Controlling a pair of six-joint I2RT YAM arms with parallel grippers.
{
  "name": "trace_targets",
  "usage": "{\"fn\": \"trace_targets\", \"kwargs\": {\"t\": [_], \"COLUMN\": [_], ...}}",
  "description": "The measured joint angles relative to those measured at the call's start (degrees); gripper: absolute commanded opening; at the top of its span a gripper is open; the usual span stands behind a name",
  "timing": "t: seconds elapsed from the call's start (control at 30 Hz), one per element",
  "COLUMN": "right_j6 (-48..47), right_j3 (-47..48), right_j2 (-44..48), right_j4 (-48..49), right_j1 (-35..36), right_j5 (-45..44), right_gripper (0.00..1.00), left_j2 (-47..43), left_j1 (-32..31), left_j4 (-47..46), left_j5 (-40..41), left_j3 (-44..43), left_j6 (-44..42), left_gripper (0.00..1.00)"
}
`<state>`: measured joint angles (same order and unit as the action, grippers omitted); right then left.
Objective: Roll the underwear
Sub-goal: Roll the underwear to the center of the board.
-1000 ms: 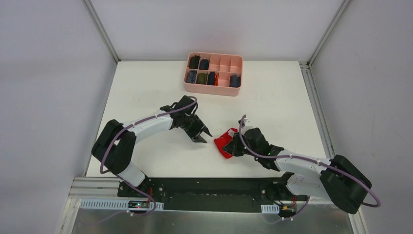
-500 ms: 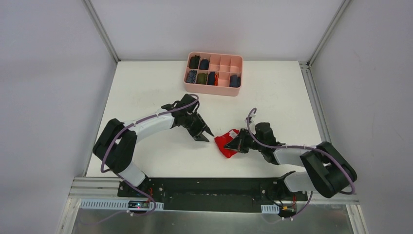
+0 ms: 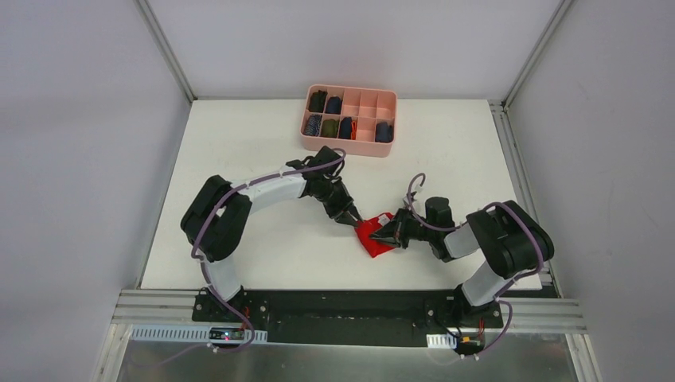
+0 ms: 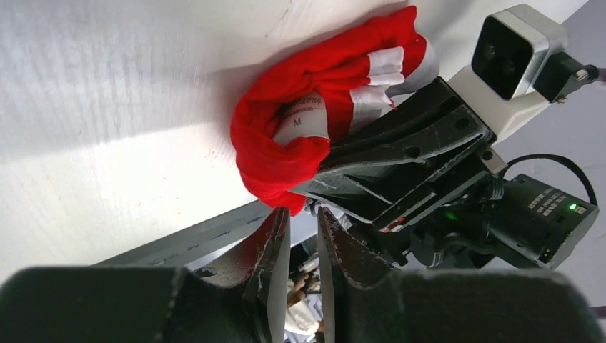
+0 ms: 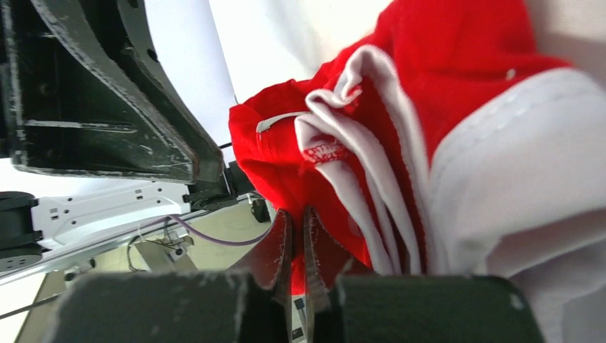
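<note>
The underwear (image 5: 457, 71) runs off the right wrist view's edges, and whether the right hand (image 5: 296, 214) pinches it is unclear.

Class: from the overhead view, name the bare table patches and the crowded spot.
Bare: the far-left corner of the table, between the pink tray and the left arm; the far-right side beyond the tray; the near strip before the underwear. Crowded: the centre, where left tool and right tool meet on it.

We can read a single black "M" on the white size label (image 4: 304, 126) inside the red underwear (image 4: 286, 161), which lies toward the desk's near edge. The finer line above it is too small to read, as is the red lettering on a white tag (image 5: 325, 153).
</note>
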<state>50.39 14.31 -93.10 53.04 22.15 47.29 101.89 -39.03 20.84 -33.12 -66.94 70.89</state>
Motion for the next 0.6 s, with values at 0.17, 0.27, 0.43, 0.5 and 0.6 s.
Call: {"fn": "trace_targets", "kwargs": {"t": [0.17,0.27,0.43,0.5,0.6], "right_j6": [1.8,2.5,2.8,2.8,2.8], "right_j3": [-0.9,-1.8,-3.0,-3.4,-3.9], "right_j2": [-2.0,-2.1,-2.1,-2.1,-2.1], "right_j4": [3.0,4.1,5.0,5.3,5.4], "right_j1": [-3.2,-4.4,-5.8,-6.4,-7.3], "right_j5": [2.8,3.4,4.0,4.2,4.3], "right_gripper": [0.00,0.00,0.00,0.00,0.00], "left_j2": [3.4,4.2,5.0,5.7,7.4], "left_j1": [0.0,0.0,0.0,-0.1,-0.7], "left_j4": [0.0,0.1,0.2,0.2,0.1], "left_j5": [-1.5,-2.1,-2.7,-2.9,-2.9], "left_j3": [-1.5,-1.7,-3.1,-4.1,-6.0], "left_j6": [-1.5,-1.9,-2.7,-2.8,-3.0], "left_gripper": [0.29,0.29,0.26,0.25,0.23]}}
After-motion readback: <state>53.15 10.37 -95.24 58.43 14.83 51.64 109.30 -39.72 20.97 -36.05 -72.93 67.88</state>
